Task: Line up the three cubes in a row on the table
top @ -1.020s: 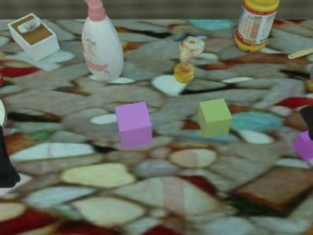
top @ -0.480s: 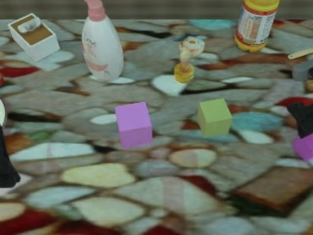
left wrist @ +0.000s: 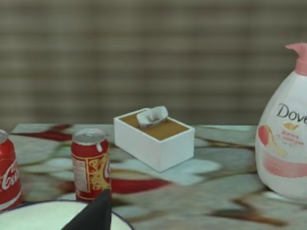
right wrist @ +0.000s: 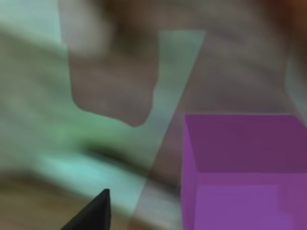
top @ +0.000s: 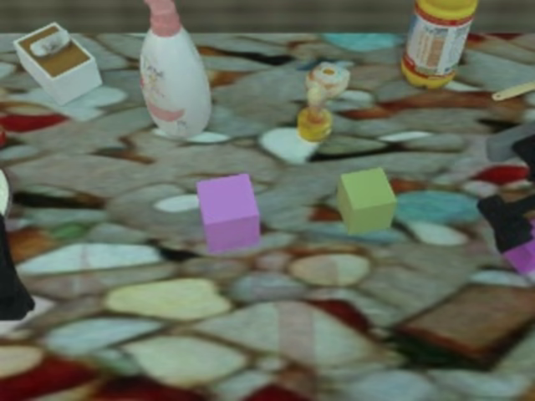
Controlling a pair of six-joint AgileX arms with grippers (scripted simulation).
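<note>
The small deeper-purple cube [top: 523, 255] is seen on the tabletop [top: 276, 334] at its right edge, partly covered by the right gripper [top: 512, 224], whose fingers' state cannot be told.

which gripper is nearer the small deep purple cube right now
Right. The right gripper is directly over the small deep purple cube at the table's right edge. The left gripper sits parked at the far left edge, across the table.

Large cube [top: 227, 210] lies left of middle cube [top: 365, 200], small cube [top: 524, 255] far right
</note>
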